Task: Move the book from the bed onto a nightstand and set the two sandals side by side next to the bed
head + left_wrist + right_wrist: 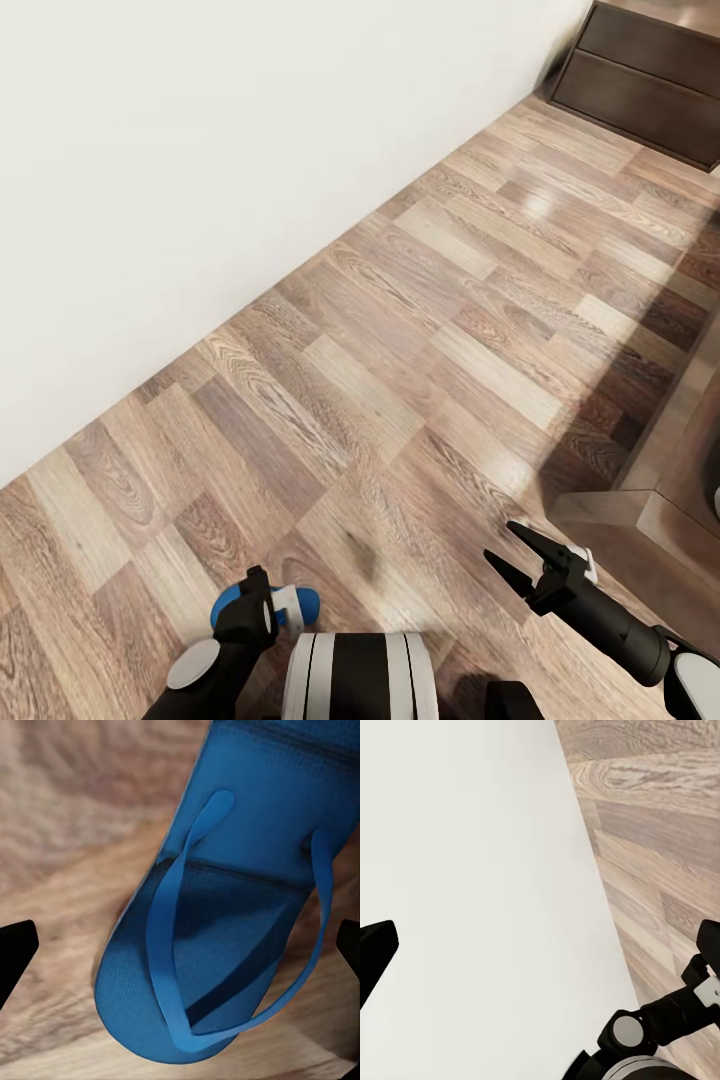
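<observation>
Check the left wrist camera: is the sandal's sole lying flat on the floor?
Yes. The sandal lies below the left gripper's spread fingertips with its straps toward the camera, its sole flat on the wood floor.

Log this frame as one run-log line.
scene: bedroom floor by wall | left gripper: open over blue sandal | right gripper: open, empty | book: unplaced

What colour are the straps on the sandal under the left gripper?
Blue, matching the sandal; the left wrist view shows it best.

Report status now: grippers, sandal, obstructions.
Left gripper open, hovering over blue sandal on wood floor. Right gripper open, empty. Nothing blocking the sandal.
</observation>
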Controlling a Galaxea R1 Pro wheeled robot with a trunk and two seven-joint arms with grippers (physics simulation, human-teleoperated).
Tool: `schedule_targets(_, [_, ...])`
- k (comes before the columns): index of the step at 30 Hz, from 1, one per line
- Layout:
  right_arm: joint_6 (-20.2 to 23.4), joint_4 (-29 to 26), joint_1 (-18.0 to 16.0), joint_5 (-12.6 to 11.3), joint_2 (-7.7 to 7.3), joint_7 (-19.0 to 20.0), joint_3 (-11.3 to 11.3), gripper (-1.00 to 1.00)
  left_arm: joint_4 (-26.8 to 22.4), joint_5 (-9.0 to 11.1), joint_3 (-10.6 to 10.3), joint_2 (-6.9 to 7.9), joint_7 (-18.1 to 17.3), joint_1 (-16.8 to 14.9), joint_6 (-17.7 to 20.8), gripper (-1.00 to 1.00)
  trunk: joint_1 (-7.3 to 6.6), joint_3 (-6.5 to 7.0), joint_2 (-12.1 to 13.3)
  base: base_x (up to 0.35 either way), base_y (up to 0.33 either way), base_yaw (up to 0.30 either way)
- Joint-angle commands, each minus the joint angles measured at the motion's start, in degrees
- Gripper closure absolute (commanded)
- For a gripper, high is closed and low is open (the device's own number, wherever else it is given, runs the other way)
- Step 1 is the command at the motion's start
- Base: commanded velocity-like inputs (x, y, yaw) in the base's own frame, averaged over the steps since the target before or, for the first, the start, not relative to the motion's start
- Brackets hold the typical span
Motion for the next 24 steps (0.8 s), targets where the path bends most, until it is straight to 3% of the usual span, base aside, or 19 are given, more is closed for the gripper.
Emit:
schedule_targets(1, [0.2,0.0,0.0,0.4,-0.01,0.4,-0.1,-1.0,-0.1,-0.4,-0.1,0.0,-0.4,0.0,0.2,-1.0,-0.01,-0.03,0.0,0.0,0.0,0.0])
schedule_targets(7, [0.2,0.0,0.0,0.4,-0.03,0.4,-0.1,-1.0,0.0,-0.1,-0.1,0.0,-0.2,0.0,0.1,-1.0,-0.01,-0.03,0.0,0.0,0.0,0.0])
schedule_targets(13, [0.2,0.0,0.0,0.4,-0.06,0.4,-0.1,-1.0,0.0,-0.1,-0.1,0.08,-0.2,0.0,-0.2,-1.0,0.15,-1.36,-0.1,0.0,0.0,0.0])
schedule_targets(24, [0.2,0.0,0.0,0.4,-0.07,0.4,-0.1,-1.0,0.0,-0.2,-0.1,0.01,-0.2,0.0,-0.3,-1.0,0.15,-1.36,-0.1,0.0,0.0,0.0])
